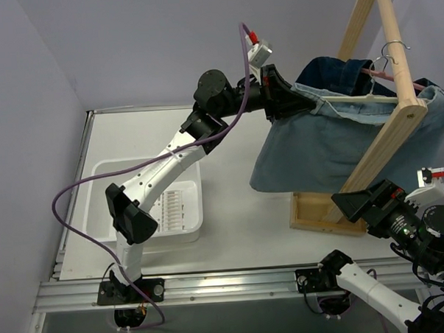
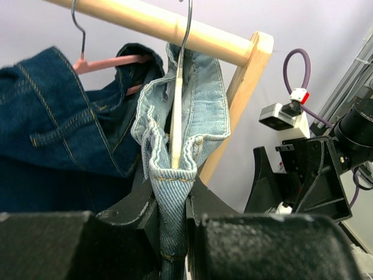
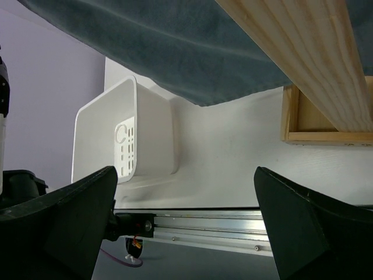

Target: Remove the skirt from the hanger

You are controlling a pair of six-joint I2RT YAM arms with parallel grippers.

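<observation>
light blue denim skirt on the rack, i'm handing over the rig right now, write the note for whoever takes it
Left gripper: shut on the waistband of the light blue denim skirt.
Right gripper: open, empty, raised well above the table, in front of the rack's wooden post.
The skirt hangs on the pale hanger on the wooden rail, next to a dark denim garment on a pink hanger. A white plastic basket sits to the left.
Done: waistband gripped.
Left: work the skirt off the hanger.
</observation>
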